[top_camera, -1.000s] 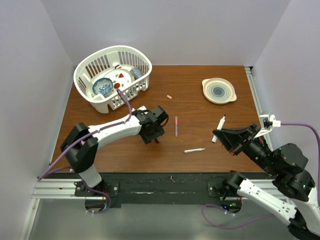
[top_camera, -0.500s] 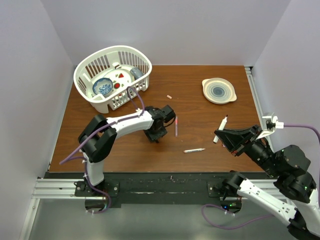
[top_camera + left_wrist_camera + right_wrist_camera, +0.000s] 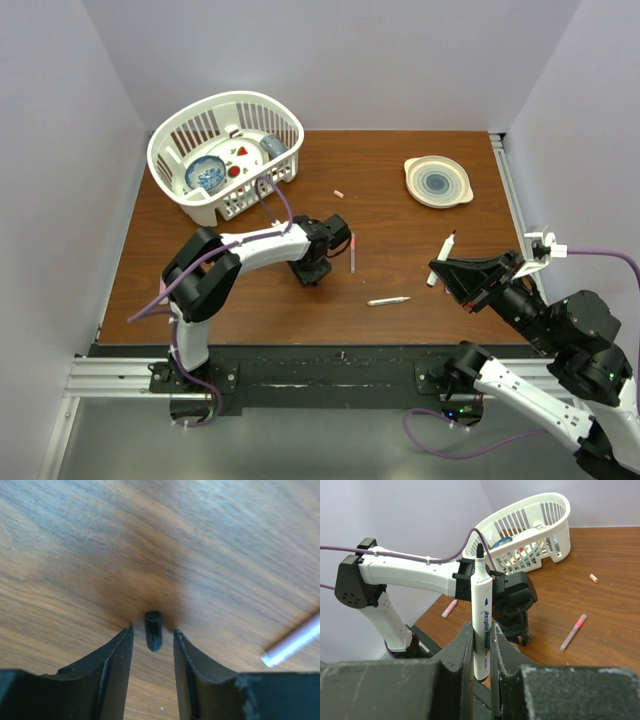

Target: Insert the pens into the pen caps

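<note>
The black pen cap [image 3: 153, 626] rests on the desk [image 3: 225, 540] between the spread fingers of the left end effector [image 3: 153, 633], touching neither. A lilac pen [image 3: 292, 645] lies nearby. The right end effector [image 3: 481, 645] pinches a white pen [image 3: 481, 600], tip up.

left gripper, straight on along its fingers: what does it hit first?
The black pen cap. It lies on the wooden table, between the left gripper's open fingertips, with gaps either side. After that, the tabletop itself. It looks very close, though depth is hard to judge.
</note>
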{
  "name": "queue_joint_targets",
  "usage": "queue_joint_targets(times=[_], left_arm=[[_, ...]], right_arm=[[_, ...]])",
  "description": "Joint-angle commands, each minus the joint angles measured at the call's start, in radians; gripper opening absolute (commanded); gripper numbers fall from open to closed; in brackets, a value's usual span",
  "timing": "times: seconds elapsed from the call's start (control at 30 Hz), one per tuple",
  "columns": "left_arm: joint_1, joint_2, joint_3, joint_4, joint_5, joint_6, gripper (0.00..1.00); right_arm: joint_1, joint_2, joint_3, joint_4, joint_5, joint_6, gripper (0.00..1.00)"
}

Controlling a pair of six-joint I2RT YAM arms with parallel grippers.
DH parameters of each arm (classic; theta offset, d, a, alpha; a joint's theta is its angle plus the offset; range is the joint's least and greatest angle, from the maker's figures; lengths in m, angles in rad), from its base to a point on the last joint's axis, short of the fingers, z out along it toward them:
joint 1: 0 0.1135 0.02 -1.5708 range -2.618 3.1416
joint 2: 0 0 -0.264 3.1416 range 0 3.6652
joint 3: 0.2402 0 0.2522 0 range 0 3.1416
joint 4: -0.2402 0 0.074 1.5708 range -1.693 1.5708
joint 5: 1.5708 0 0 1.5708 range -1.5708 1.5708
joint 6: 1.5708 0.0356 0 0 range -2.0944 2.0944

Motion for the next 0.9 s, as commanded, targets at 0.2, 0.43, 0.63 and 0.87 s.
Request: queue_joint_targets(times=[0.2, 0.43, 0.63, 0.87], left_arm=[[0.001, 0.007, -0.093, 0.062, 0.002, 0.009, 0.2], [0.001, -0.106, -0.133, 0.103, -0.047, 0.1, 0.0], [0.0, -0.358, -0.261, 0.382, 0.008, 0.334, 0.0], [0.0, -0.657, -0.503, 0.841, 0.221, 0.506, 0.0]], right_arm=[[0.0, 0.001, -0.012, 0.023, 0.007, 0.005, 0.0], [0.0, 0.038, -0.055, 0.053, -0.051, 0.055, 0.0], [0.0, 0.103, -0.148, 0.116, -0.143, 0.089, 0.0], [0.0, 0.198, -0.337, 0.351, -0.365, 0.181, 0.0]])
